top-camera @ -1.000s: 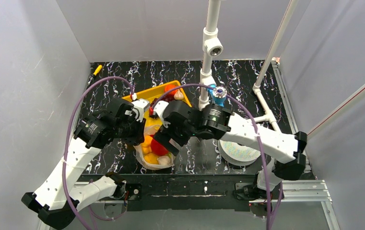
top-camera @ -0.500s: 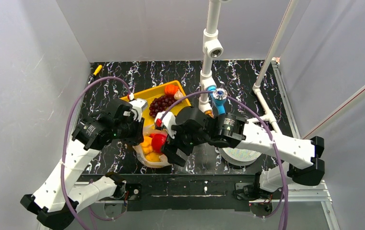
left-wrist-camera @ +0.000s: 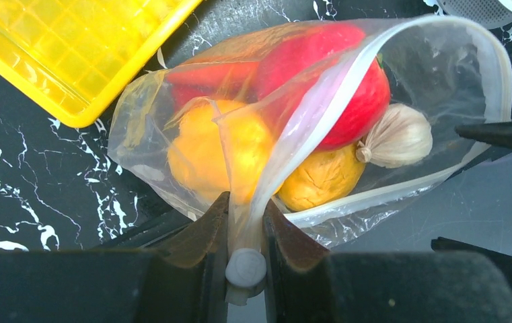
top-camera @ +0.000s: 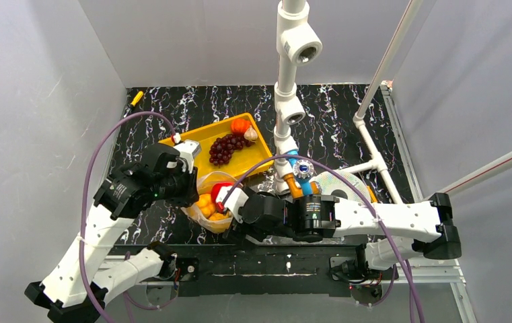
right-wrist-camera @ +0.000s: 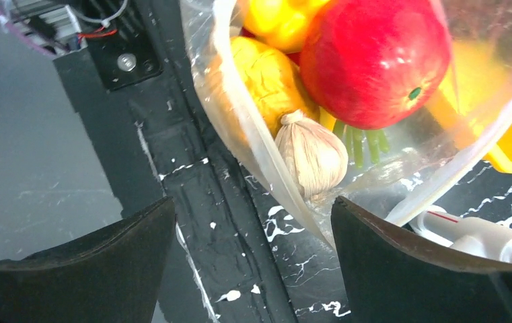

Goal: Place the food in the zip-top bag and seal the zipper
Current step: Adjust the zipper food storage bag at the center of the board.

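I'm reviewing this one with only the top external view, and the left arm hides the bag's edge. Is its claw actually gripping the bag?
Observer: Yes. In the left wrist view the left claw is shut on the zip-top bag, pinching its zipper.
Operator: Is the right claw holding anything?
Observer: No. The right claw is open and empty, with the bag's rim just ahead of it.
Operator: Is the mouth sealed?
Observer: Not yet. It gapes open, with a garlic bulb just inside beside a red apple.
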`<state>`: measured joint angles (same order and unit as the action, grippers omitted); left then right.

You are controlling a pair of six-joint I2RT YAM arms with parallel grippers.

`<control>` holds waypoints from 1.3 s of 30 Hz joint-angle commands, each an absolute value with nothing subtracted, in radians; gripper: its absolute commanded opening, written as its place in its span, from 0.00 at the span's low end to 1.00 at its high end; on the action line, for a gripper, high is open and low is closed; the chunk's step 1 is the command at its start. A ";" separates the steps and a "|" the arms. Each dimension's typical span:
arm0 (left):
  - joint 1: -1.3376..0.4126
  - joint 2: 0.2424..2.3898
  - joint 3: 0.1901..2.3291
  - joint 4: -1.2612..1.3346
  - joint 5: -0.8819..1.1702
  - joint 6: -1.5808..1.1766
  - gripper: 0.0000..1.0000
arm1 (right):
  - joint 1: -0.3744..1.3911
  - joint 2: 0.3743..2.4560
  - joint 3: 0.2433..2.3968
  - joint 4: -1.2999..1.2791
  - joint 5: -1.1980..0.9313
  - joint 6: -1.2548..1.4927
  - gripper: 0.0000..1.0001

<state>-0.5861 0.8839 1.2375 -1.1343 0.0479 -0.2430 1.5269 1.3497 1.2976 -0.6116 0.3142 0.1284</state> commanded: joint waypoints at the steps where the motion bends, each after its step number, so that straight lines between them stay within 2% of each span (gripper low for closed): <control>1: -0.586 0.857 1.234 -1.149 0.048 -0.260 0.00 | 1.515 1.349 1.315 -0.524 0.397 0.114 0.93; 8: -0.586 0.844 1.226 -1.133 0.063 -0.265 0.00 | 1.448 1.327 1.387 -0.561 0.299 0.064 0.98; 22: -0.585 0.863 1.239 -1.137 0.059 -0.243 0.00 | 1.328 1.342 1.467 -0.613 0.114 0.103 0.98; 39: -0.586 0.852 1.230 -1.137 0.064 -0.247 0.00 | 1.310 1.393 1.721 -0.785 0.143 0.010 0.98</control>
<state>-0.5861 0.8651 1.2297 -1.1313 0.0605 -0.2539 1.3071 1.3923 1.6441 -0.7338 0.1505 0.0419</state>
